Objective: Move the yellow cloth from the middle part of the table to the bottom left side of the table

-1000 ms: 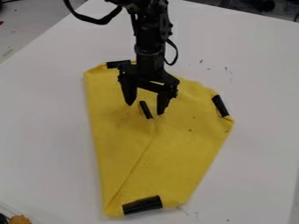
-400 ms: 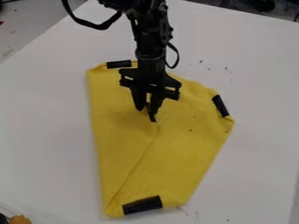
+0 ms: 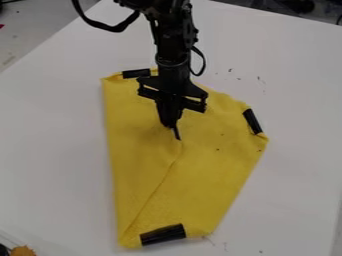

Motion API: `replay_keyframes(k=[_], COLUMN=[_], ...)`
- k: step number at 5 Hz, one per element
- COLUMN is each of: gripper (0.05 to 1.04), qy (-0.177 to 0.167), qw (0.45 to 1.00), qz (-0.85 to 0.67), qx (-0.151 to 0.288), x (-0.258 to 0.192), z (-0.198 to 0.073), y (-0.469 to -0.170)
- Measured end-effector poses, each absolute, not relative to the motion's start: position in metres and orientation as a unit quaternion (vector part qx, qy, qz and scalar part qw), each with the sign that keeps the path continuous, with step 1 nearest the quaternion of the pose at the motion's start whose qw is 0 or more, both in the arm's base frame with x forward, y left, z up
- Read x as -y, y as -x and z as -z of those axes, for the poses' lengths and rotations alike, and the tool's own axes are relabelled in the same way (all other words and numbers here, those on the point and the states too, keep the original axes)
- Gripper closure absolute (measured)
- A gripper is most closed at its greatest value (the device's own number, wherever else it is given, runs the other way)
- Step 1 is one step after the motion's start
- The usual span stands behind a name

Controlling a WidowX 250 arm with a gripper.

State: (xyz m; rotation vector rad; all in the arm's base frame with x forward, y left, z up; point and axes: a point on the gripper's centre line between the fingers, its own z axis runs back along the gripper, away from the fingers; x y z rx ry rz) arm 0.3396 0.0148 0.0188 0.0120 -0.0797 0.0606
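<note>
1. Yellow cloth lies folded over the middle of the frame, its narrow lower end by the bottom edge, left of centre, on the white table; its bulk has yet to reach the lower left
2. Black arm comes in from the top edge and stands over the upper half of the cloth
3. Black gripper points down just above the centre of the frame, its fingers drawn together; it seems to have a pinch of cloth at the inner fold, so I judge the grasp is the step in hand, with the carry to follow
4. Black bands sit at the cloth's edges: bottom band, right band and upper left band
5. Short black strip pokes out just below the fingertips, close to the fold line
6. Next move, as I judge it: confirm the pinch, lift a little, then draw the cloth towards the lower left of the frame, slowly enough that the fold does not slip or open, and let go there
</note>
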Motion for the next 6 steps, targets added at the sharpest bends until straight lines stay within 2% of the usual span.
replay_keyframes(k=[1,2,3,4,5,6], gripper=[1.009,0.864,0.611,0.302,0.094,0.145], qy=[-0.006,-0.024,-0.03,-0.018,-0.004,0.006], qw=[0.999,0.998,0.998,0.998,0.998,0.998], qz=[-0.037,-0.04,-0.043,-0.049,-0.056,-0.056], qx=[0.038,0.034,0.024,0.031,0.035,0.037], x=[-0.015,-0.018,-0.015,-0.012,-0.013,-0.017], z=[-0.019,-0.023,-0.022,-0.02,-0.016,-0.008], y=[-0.339,-0.34,-0.337,-0.338,-0.336,-0.336])
